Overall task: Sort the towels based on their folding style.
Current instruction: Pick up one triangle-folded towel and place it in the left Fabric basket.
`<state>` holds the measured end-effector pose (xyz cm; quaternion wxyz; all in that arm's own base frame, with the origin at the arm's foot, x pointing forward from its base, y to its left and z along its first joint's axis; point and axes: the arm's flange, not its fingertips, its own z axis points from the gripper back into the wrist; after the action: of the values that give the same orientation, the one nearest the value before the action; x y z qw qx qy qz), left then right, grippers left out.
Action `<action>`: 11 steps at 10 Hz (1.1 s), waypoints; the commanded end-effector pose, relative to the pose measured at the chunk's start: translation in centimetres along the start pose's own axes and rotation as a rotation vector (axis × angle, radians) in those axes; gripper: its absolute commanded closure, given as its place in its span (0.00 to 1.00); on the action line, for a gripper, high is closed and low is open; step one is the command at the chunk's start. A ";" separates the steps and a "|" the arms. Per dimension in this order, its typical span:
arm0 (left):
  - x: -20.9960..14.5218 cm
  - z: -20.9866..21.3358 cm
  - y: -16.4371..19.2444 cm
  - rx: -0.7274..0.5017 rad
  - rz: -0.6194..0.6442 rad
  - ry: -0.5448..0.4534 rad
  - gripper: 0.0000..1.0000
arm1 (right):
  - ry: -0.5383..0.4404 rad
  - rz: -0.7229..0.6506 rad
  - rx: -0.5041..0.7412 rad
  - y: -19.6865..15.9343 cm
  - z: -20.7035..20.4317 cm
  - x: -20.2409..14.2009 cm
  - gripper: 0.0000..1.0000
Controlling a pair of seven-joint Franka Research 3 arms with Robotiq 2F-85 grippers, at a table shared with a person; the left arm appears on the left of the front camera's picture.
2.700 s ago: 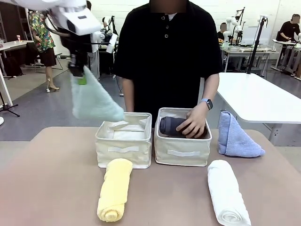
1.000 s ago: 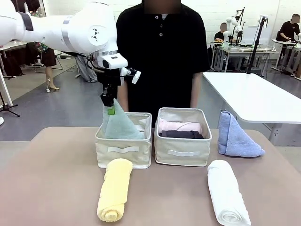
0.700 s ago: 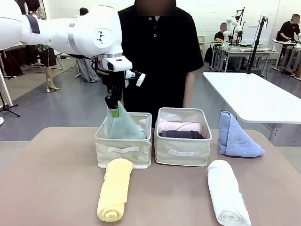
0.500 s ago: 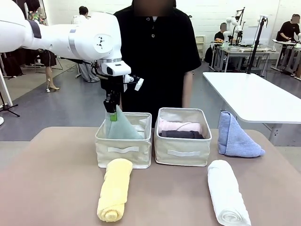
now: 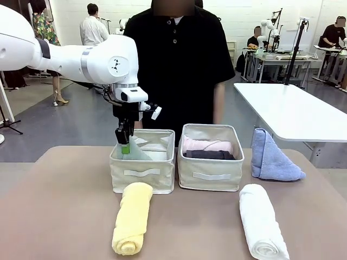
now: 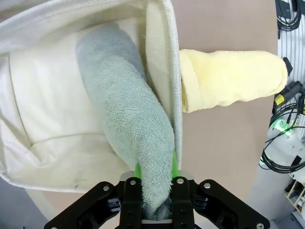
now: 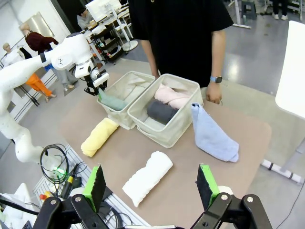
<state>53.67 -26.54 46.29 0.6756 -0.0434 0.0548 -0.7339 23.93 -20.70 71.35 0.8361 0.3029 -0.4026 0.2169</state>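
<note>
Fingers of the left gripper slightly apart, flanking the tip of the mint green towel lying inside the left cream bin. Right gripper high over the counter, spread wide, empty.

There are a mint green towel, yellow towel, white towel and cream bins.

My left arm reaches in from the left with its wrist bent over, so the left tool points straight down. One end of the mint green towel lies between its green pads; whether they press it I cannot tell. My right tool hangs high, fingers spread wide, holding nothing.
</note>
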 end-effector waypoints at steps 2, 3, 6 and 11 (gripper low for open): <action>0.1 0.6 -1.0 0.003 -0.002 -0.009 0.16 | 0.004 0.011 0.013 -0.1 0.0 0.0 0.00; 0.1 0.8 -1.0 0.011 -0.002 -0.004 0.00 | 0.004 0.011 0.013 -0.1 0.0 0.0 0.00; 0.1 1.0 -1.0 0.012 -0.001 0.005 0.01 | 0.004 0.011 0.013 -0.1 0.0 0.0 0.00; -0.1 2.6 -1.8 0.013 -0.010 -0.040 0.00 | 0.004 0.011 0.013 -0.1 0.0 0.0 0.00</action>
<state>53.03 -26.85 47.98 0.6734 -0.0387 0.0445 -0.7369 23.93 -20.70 71.35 0.8361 0.3030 -0.4026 0.2169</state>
